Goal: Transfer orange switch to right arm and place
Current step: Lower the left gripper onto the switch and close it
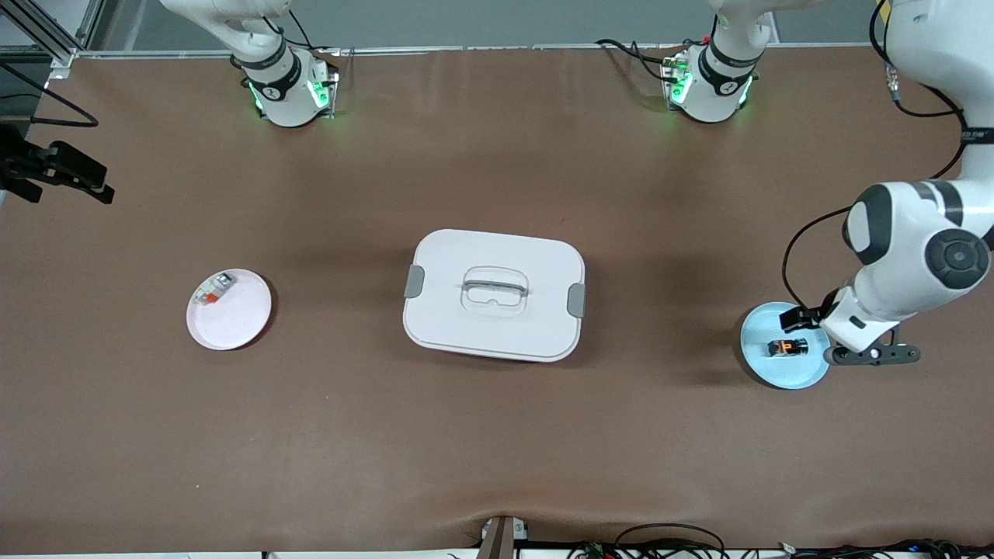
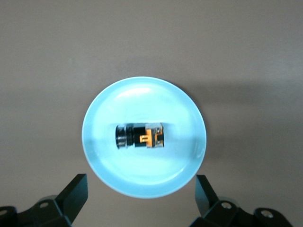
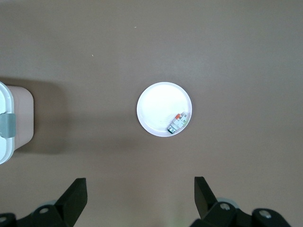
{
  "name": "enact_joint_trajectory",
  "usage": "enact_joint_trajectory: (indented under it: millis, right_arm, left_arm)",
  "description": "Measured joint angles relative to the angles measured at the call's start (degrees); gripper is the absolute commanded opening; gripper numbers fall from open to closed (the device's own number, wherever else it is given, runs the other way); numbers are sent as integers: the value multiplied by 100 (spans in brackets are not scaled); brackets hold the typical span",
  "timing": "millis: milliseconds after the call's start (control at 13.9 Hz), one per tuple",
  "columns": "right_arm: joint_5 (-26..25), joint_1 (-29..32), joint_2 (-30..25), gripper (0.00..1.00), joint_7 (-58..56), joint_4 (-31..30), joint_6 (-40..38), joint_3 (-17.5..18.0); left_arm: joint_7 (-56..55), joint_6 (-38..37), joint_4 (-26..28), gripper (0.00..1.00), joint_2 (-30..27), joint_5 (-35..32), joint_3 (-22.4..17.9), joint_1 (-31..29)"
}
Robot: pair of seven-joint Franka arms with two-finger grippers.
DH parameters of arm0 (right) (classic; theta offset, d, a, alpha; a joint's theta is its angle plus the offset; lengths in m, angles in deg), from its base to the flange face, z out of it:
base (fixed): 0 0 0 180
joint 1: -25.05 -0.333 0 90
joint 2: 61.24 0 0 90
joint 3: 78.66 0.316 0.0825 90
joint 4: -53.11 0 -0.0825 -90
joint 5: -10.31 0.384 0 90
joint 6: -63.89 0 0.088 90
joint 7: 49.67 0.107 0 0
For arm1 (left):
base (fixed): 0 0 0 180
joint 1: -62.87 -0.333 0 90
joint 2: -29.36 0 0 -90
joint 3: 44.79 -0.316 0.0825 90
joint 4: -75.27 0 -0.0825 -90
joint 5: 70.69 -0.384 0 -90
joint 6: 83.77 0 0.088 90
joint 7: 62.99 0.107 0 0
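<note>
The orange switch (image 1: 787,347) lies on its side in the middle of a light blue plate (image 1: 765,330) toward the left arm's end of the table. My left gripper (image 1: 811,338) hovers over this plate, open and empty. In the left wrist view the switch (image 2: 140,135) lies on the plate (image 2: 142,97), with the left gripper (image 2: 140,189) spread wide above the plate's rim. My right gripper (image 3: 139,191) is open and empty, high over bare table beside a white plate (image 3: 158,104). It is at the left edge of the front view.
A white lidded box (image 1: 494,326) with grey clips stands mid-table and shows in the right wrist view (image 3: 4,101). The white plate (image 1: 237,318) toward the right arm's end holds a small white-grey part with an orange-red tab (image 1: 213,289). The black thing at that table edge is my right gripper.
</note>
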Motion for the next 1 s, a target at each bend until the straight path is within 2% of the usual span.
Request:
enact_joint_trajectory:
  millis: [430, 1004]
  right_arm:
    - [4, -13, 0, 100, -3, 0, 0, 16]
    - [4, -247, 0, 100, -7, 0, -30, 48]
  left_arm:
    - [0, 787, 59, 100, 615, -198, -10, -46]
    - [1, 1168, 58, 100, 904, -303, -18, -164]
